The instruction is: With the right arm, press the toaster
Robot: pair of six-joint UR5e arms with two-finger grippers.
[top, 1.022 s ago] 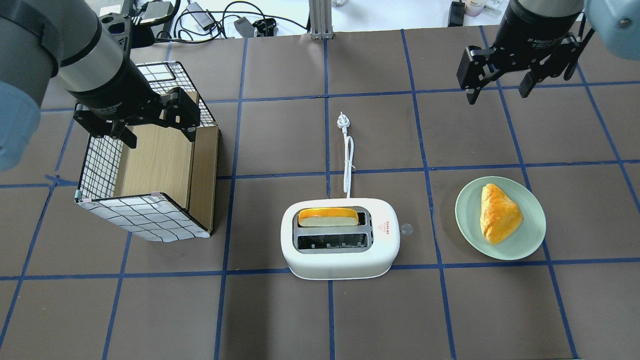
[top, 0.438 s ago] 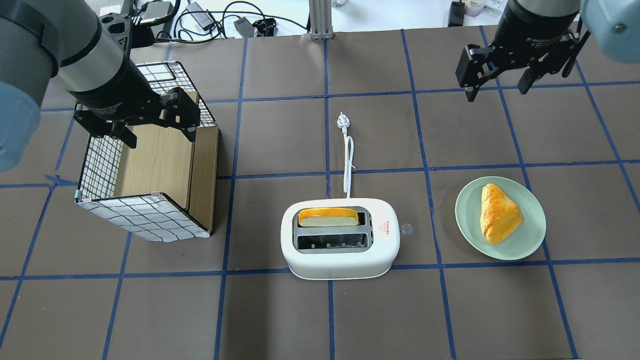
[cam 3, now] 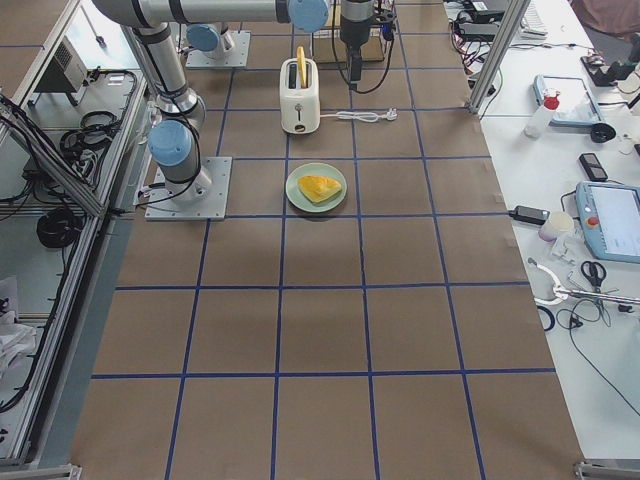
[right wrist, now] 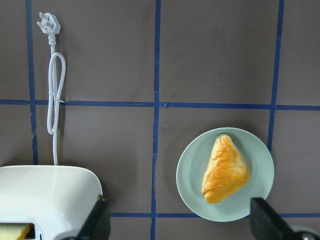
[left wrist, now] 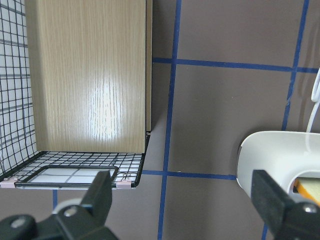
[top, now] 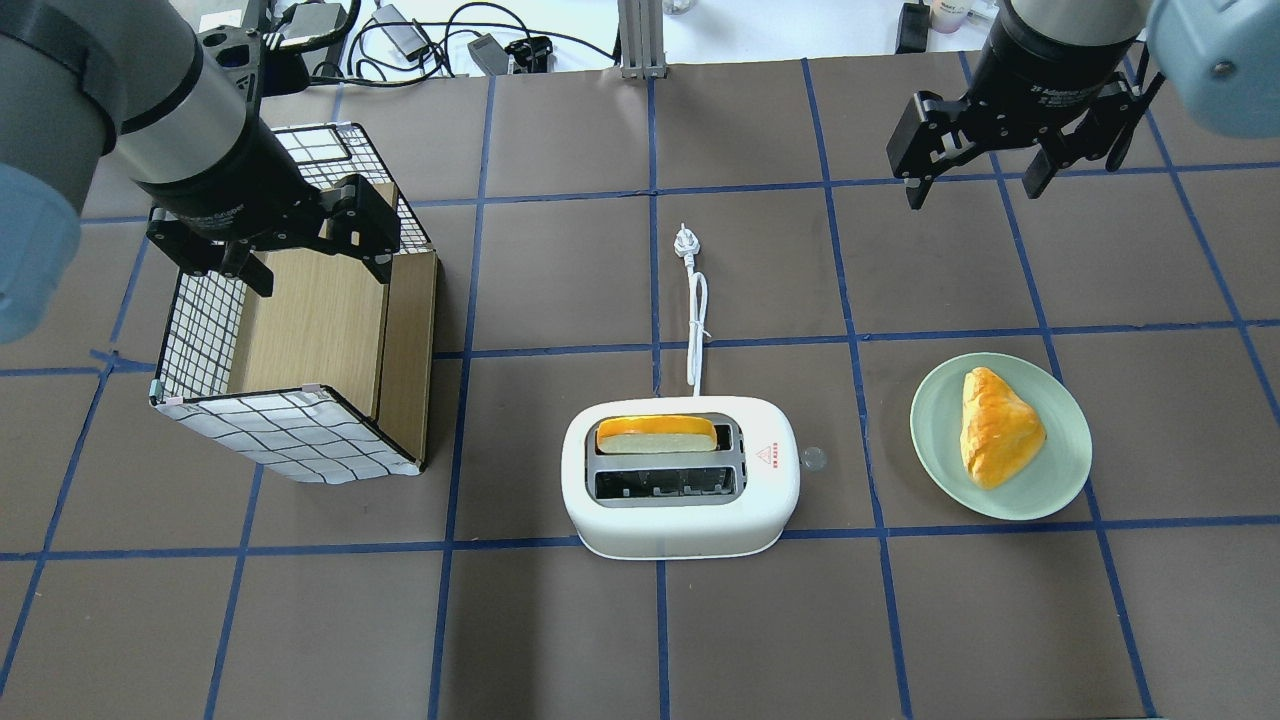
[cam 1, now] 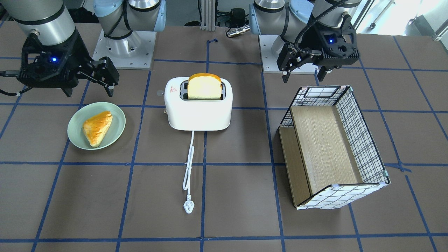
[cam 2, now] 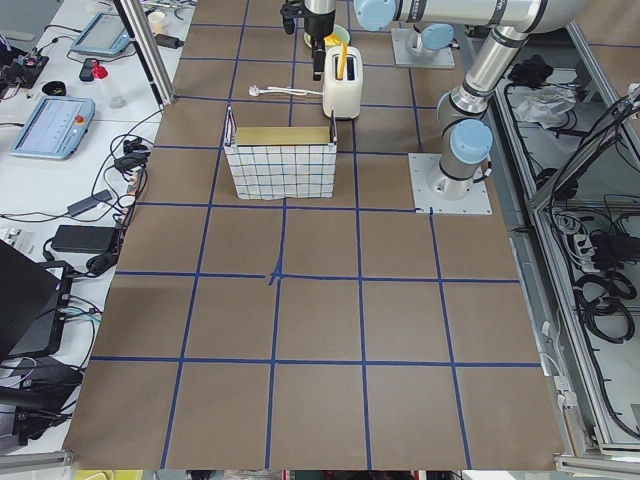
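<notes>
The white two-slot toaster (top: 690, 525) stands in the middle of the table, also seen in the front view (cam 1: 199, 112). A slice of bread (top: 655, 436) sticks up from its far slot. Its grey knob (top: 813, 458) shows at its right end. My right gripper (top: 970, 192) hangs open and empty above the table at the far right, well beyond the toaster, with a blue light in the front view (cam 1: 88, 90). My left gripper (top: 320, 278) is open and empty above the wire basket (top: 290, 430).
The toaster's white cord (top: 697, 320) runs away from it to a plug (top: 685, 241). A green plate (top: 935, 450) with a yellow pastry (top: 995, 425) lies right of the toaster. The basket lies on its side at the left, with a wooden shelf (top: 310, 320) inside.
My right gripper has shifted a little to the left in the overhead view. The left arm, toaster and plate have not moved.
</notes>
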